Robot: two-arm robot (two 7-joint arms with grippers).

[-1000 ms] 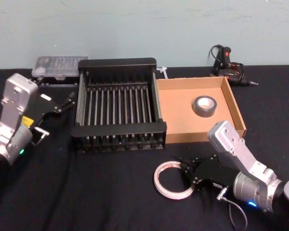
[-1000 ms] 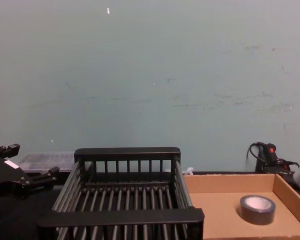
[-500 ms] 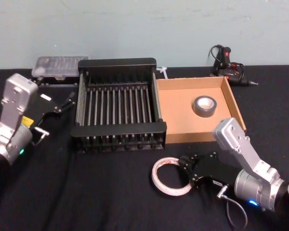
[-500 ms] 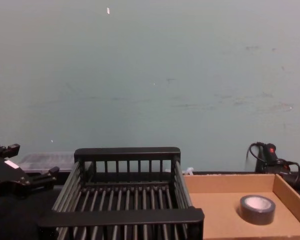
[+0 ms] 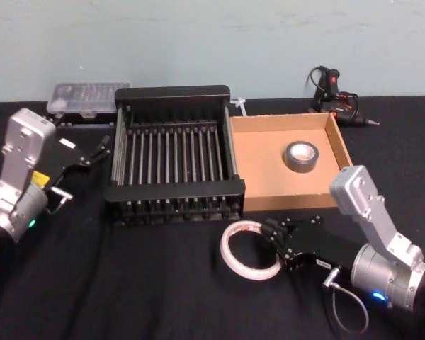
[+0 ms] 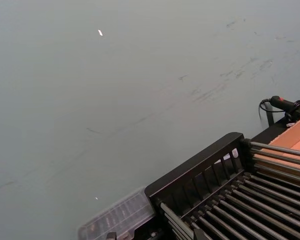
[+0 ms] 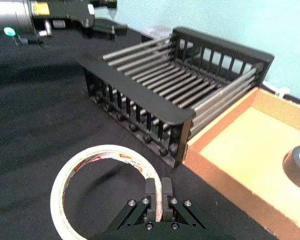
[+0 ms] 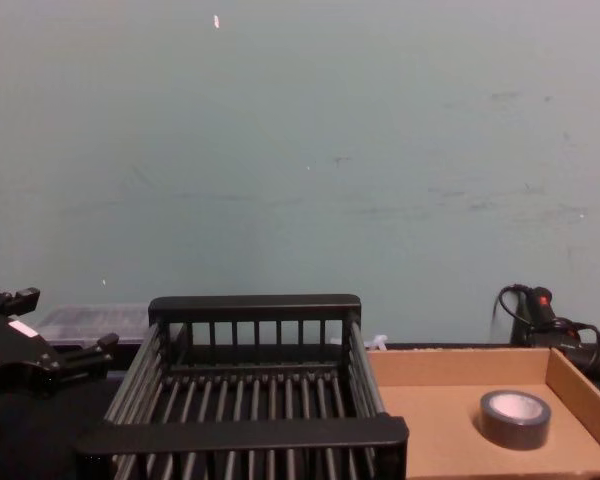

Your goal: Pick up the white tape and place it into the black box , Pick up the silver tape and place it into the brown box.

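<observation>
The white tape (image 5: pixel 234 244), a wide thin whitish ring with red print inside, hangs just off the black cloth in front of the black box (image 5: pixel 173 190). My right gripper (image 5: pixel 272 236) is shut on the ring's right rim; in the right wrist view its fingers (image 7: pixel 158 192) pinch the white tape (image 7: pixel 72 167). Inside the brown box (image 5: pixel 265 177), right of the crate, the silver tape (image 5: pixel 301 156) lies flat. My left gripper (image 5: pixel 102 146) stays parked and open left of the crate. The chest view shows the black box (image 8: pixel 245 434), the brown box (image 8: pixel 450 420) and the silver tape (image 8: pixel 515 418).
A clear plastic case (image 5: pixel 85 95) lies behind the crate's left corner. A black and red glue gun (image 5: pixel 333 88) with its cable rests behind the brown box. A teal wall closes the far side. Bare black cloth spans the front of the table.
My right gripper has carried the white tape up off the cloth and a little forward-left toward the crate's front. The left arm and the silver tape have not moved.
</observation>
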